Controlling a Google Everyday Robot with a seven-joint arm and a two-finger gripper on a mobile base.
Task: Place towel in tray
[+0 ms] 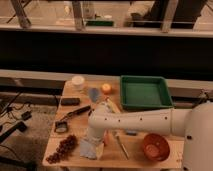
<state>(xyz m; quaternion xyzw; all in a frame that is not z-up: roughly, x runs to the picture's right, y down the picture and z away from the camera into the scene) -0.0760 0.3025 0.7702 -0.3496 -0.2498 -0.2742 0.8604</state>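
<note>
Hanging low, the pincer [95, 136] sits over the towel [88, 149].

No text, label, brand or number is legible. None reads on the tray [145, 94], the towel [89, 149], or the gripper [94, 139] at the towel.

The claw [94, 138] at the table's [132, 157] front partly hides the towel [88, 150].

My desk [134, 156] carries one tray [145, 93], far right; one towel [89, 150], near left; one red bowl [155, 147], near right; one white tub [77, 81] and one blue-grey cup [94, 93], far left. My one gripper [93, 140] is at the towel.
</note>
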